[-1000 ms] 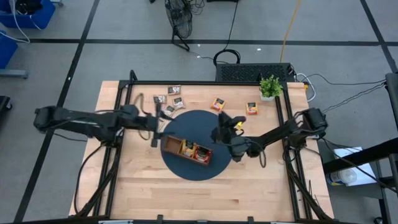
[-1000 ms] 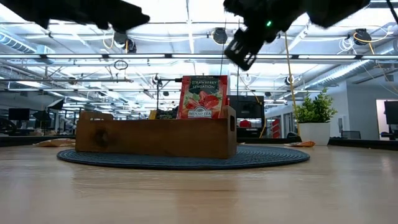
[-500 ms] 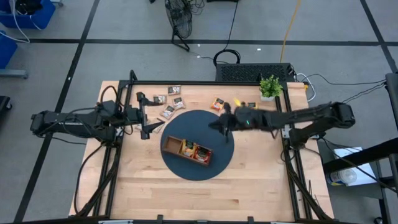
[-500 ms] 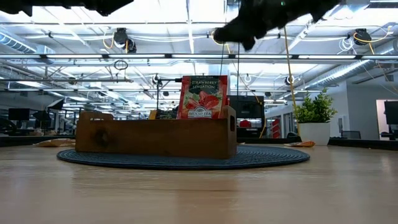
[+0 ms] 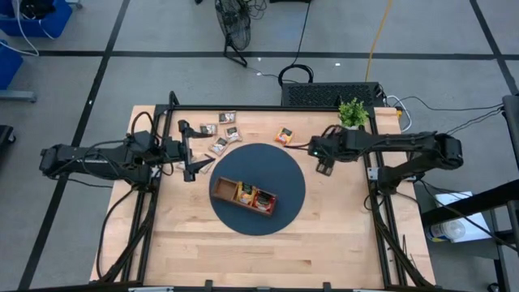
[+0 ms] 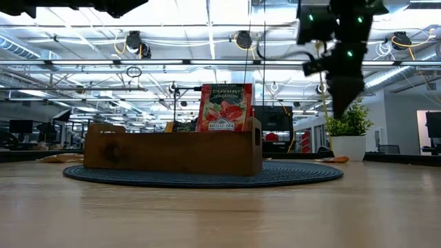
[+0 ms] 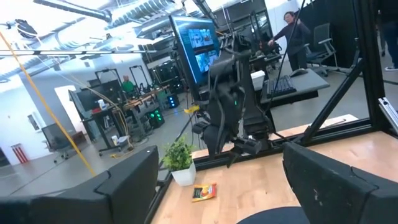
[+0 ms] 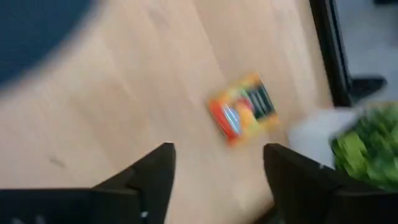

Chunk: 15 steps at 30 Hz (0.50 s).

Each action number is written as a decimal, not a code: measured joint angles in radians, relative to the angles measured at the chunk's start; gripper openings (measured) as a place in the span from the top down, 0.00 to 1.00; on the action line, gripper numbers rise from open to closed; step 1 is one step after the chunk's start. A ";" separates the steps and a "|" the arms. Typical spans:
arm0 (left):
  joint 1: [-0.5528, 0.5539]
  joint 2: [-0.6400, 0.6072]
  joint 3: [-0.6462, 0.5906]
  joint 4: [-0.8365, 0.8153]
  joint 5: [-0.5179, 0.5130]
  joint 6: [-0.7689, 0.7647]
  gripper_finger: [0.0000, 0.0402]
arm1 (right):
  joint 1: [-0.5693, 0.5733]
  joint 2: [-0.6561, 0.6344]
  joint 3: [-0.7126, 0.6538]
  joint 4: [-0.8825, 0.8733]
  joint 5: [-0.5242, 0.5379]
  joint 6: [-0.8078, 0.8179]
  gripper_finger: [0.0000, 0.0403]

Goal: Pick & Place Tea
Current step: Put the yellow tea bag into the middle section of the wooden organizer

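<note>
The floor (image 5: 243, 32) is grey, laid in large panels divided by dark lines. A yellow cable (image 5: 379, 32) and black cables (image 5: 302, 36) run across it toward a black grille box (image 5: 328, 94) just beyond the desk's far edge. A blue bin (image 5: 28, 18) stands well off the desk's far left corner. The low view looks into a wide hall with a white ceiling, bright strip lighting, metal pipes (image 6: 207, 63) and hanging round lamps (image 6: 134, 41). Monitors (image 7: 198, 46) glow on workbenches farther back, an office chair (image 7: 323, 38) stands beside them, and a person (image 7: 292, 31) works at one bench.
</note>
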 joint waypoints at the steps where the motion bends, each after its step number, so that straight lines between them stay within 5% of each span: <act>1: 0.000 0.000 0.000 0.001 0.000 0.000 0.16 | -0.016 -0.002 -0.030 0.008 0.001 -0.008 0.41; 8: 0.000 0.000 0.000 0.001 0.000 0.001 0.16 | -0.166 0.002 -0.260 0.244 -0.096 -0.273 0.34; 15: 0.000 0.000 0.000 0.001 0.000 0.002 0.16 | -0.316 0.000 -0.258 0.335 -0.158 -0.414 0.38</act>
